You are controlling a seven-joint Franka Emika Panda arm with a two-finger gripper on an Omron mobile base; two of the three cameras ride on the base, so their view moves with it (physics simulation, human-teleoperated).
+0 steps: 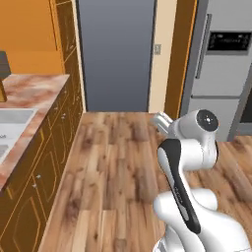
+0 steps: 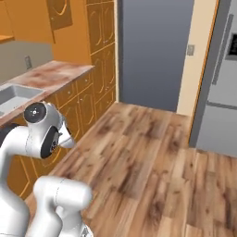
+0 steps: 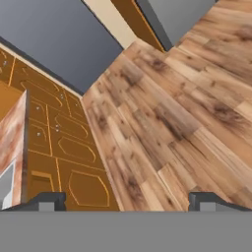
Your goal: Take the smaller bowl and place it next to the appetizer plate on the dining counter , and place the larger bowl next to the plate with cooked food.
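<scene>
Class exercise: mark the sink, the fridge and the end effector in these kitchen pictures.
sink (image 1: pixel 15 119): left base view, on the bare basin floor.
fridge (image 1: pixel 219 74): left base view, on its grey door.
end effector (image 3: pixel 128 202): hand view, midway between its two dark fingertips, which stand wide apart.

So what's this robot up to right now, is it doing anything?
At this moment it handles nothing. The white arm is folded up over the wooden floor, and its gripper stands open and empty, pointing at the floor beside the orange cabinets. A marbled counter with a sink lies to its left, a grey fridge to its right. No bowl or plate is in sight here.
</scene>
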